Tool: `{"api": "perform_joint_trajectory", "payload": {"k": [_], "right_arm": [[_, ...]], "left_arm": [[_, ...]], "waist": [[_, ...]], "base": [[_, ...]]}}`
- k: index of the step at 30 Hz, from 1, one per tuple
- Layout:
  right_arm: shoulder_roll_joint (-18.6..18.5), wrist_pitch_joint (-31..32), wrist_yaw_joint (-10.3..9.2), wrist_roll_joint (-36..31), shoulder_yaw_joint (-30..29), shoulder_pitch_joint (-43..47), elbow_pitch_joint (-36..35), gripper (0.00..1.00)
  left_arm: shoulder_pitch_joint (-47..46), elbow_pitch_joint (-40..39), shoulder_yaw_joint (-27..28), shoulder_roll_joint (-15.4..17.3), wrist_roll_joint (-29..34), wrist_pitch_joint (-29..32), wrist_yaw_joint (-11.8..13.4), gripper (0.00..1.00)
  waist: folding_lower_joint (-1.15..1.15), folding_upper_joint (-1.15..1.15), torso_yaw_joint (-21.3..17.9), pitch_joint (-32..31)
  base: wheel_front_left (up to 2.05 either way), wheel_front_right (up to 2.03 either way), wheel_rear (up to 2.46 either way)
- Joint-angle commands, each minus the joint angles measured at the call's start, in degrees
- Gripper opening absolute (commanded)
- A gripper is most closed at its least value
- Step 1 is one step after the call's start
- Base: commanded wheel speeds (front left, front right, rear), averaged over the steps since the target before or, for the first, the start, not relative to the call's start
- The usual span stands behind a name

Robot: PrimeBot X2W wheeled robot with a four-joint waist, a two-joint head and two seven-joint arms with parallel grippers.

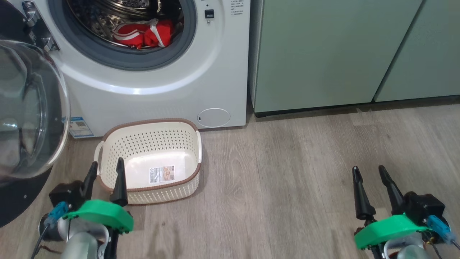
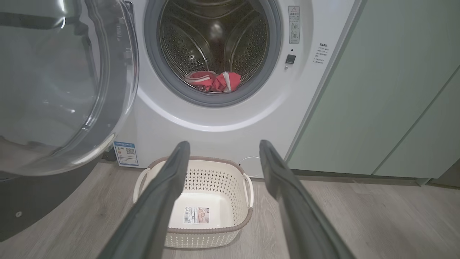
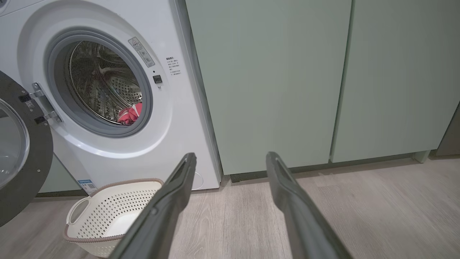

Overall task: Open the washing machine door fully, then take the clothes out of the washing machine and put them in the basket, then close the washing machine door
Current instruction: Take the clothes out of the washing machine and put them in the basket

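Observation:
The white washing machine (image 1: 161, 90) (image 2: 215, 122) (image 3: 172, 118) stands at the left with its door (image 1: 25, 115) (image 2: 54, 90) (image 3: 18, 151) swung wide open to the left. Red clothes (image 1: 143, 33) (image 2: 212, 81) (image 3: 130, 114) with white trim lie at the front of the steel drum. The cream basket (image 1: 179, 135) (image 2: 219, 176) (image 3: 118, 201) sits on the floor before the machine, with just a sticker inside. My left gripper (image 1: 107, 166) (image 2: 222, 153) is open, hovering at the basket's near left edge. My right gripper (image 1: 368, 169) (image 3: 230, 162) is open over bare floor, far right of the basket.
Pale-green cabinets (image 1: 323, 54) (image 3: 273, 79) stand right of the washer. Wood-look floor (image 1: 280, 180) stretches between the basket and the right gripper. The open door juts out over the floor at the left.

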Motion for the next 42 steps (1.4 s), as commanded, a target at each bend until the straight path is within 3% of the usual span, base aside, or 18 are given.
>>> {"api": "perform_joint_trajectory", "payload": {"k": [1, 26, 36, 42], "right_arm": [[0.15, -0.37, -0.04, 0.05, 1.11, -1.24, -1.9, 1.0], [0.26, -0.37, -0.04, -0.04, 1.14, -1.99, -1.99, 1.0], [0.14, -0.37, -0.04, 0.01, 1.27, -2.02, -1.92, 1.0], [0.05, -0.37, -0.04, 0.06, 1.34, -2.32, -1.68, 1.0]], "left_arm": [[-2.63, -2.03, 1.46, 1.52, 0.33, -0.37, 0.06, 1.0], [-3.97, -2.32, 2.7, 0.81, -0.9, -0.37, 0.06, 1.0], [-3.59, -1.9, 3.22, -0.1, -0.4, -0.37, 0.06, 1.0], [-5.01, 2.28, 1.15, -0.13, -0.07, -0.37, 0.06, 1.0]], "waist": [[0.0, 0.0, 0.08, 0.1], [0.0, 0.0, 0.35, 1.2], [0.0, 0.0, 0.46, 1.24], [0.0, 0.0, 0.37, 1.6]], "base": [[1.33, -1.33, 0.0], [1.97, -1.97, 0.0], [0.62, -0.62, 0.0], [0.0, 0.0, 0.0]]}}
